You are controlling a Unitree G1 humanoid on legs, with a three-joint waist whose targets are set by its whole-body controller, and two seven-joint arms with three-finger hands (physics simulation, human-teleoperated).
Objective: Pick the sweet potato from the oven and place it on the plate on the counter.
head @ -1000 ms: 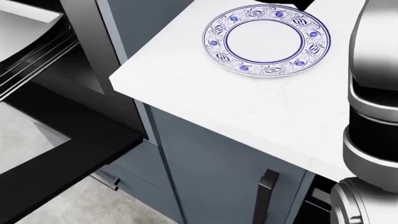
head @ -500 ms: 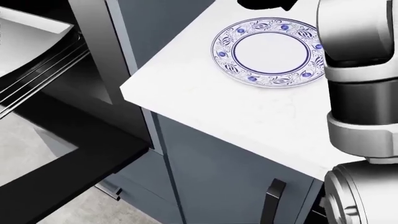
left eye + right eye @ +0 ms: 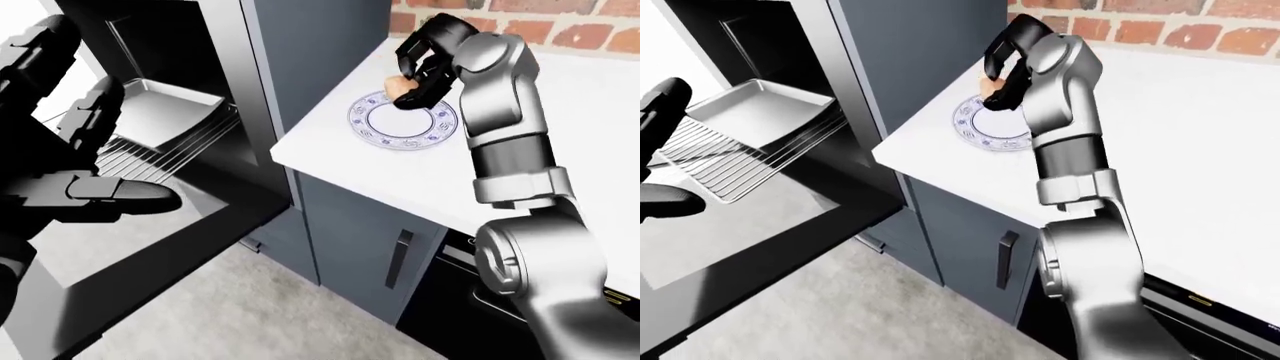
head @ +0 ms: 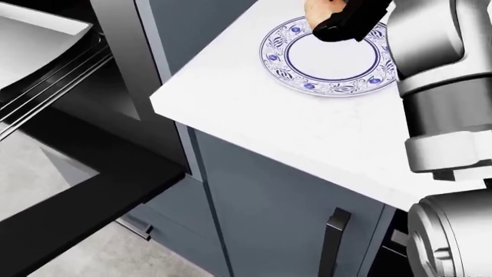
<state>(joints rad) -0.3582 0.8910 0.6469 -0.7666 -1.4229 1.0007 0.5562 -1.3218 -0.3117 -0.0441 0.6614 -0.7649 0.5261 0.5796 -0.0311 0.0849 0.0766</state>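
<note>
- White counter (image 4: 254, 115) under brick wall is carrying the patterned plate (image 3: 432, 136); oven door (image 3: 170, 255) is hanging open, tray (image 3: 755, 109) sitting bare.
- Right hand (image 3: 425, 64), at the top edge of the head view a second ago, is now hovering over the plate's rim, fingers curling around the sweet potato (image 3: 402, 88).
- Left hand (image 3: 70, 172) is idling, fingers spread, holding nothing.
- Release is probably next.

Three cameras on the robot's head, all looking down over its arms.

The head view sits closest and steepest, cropped to the counter (image 4: 254, 121) corner and plate (image 4: 330, 55). The two eye views take in more, facing the open oven (image 3: 180, 142) and brick wall (image 3: 1160, 26); all three share the plate, counter edge and cabinet handle (image 3: 400, 259).
</note>
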